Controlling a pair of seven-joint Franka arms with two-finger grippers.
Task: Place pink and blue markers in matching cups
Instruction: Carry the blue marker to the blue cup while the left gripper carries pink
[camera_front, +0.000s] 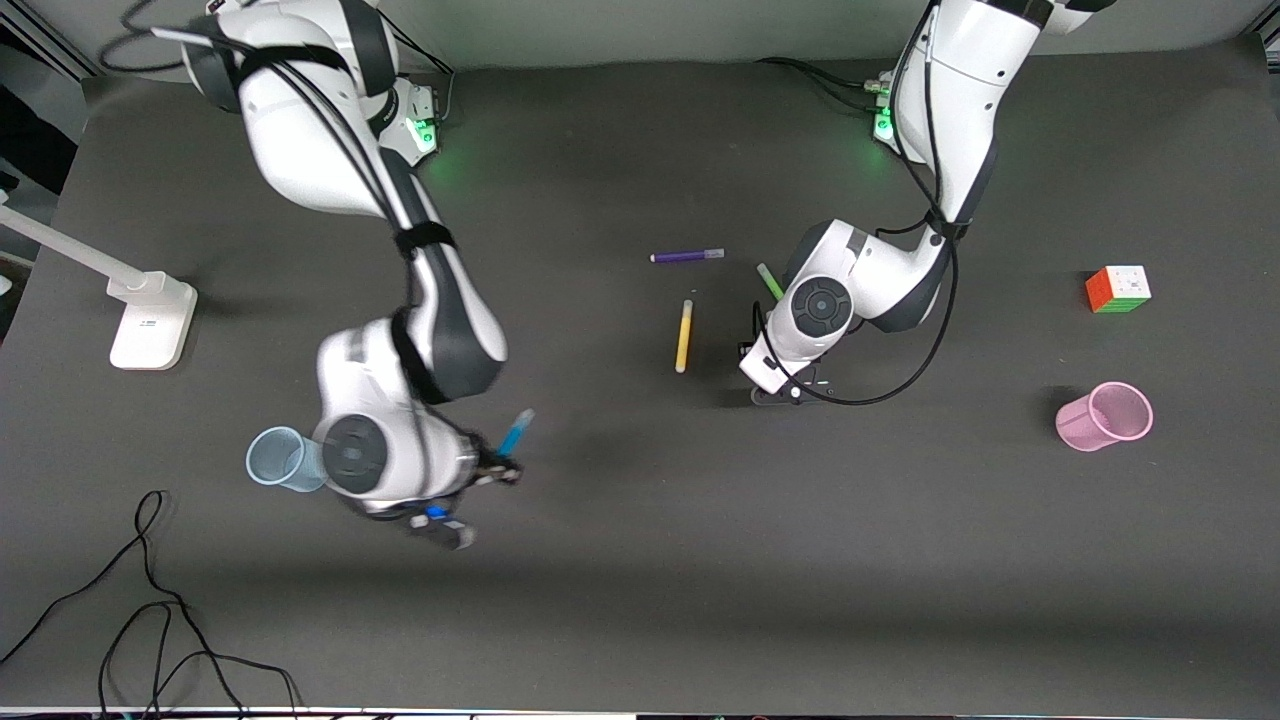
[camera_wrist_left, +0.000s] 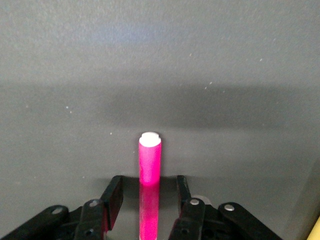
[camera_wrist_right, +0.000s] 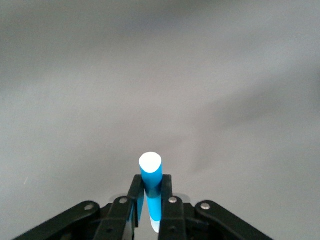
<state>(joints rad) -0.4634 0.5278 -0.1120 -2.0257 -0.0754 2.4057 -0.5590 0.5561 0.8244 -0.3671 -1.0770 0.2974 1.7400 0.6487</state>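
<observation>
Loose black cables (camera_front: 150, 620) lie on the dark grey desk (camera_front: 700, 560) at the edge nearest the front camera, toward the right arm's end. A white lamp base (camera_front: 152, 320) stands farther back at that same end.

The right arm bends down over the desk, and the right gripper (camera_front: 492, 470) has its fingers (camera_wrist_right: 136, 192) pinched tight on the blue marker (camera_front: 516, 432), which tilts up off the surface. The pale blue cup (camera_front: 278, 458) stands just beside that arm's wrist.

The left arm folds low near the middle of the desk. The left gripper (camera_wrist_left: 148, 195) has its fingers (camera_wrist_left: 114, 192) set slightly apart on either side of the pink marker (camera_wrist_left: 149, 165), not clearly touching it. The pink cup (camera_front: 1105, 416) stands well apart, toward the left arm's end, with a colour cube (camera_front: 1118, 289) farther from the camera than it.

A yellow pen (camera_front: 684, 336), a purple pen (camera_front: 687, 256) and a green pen (camera_front: 769, 280) lie near the left arm.
</observation>
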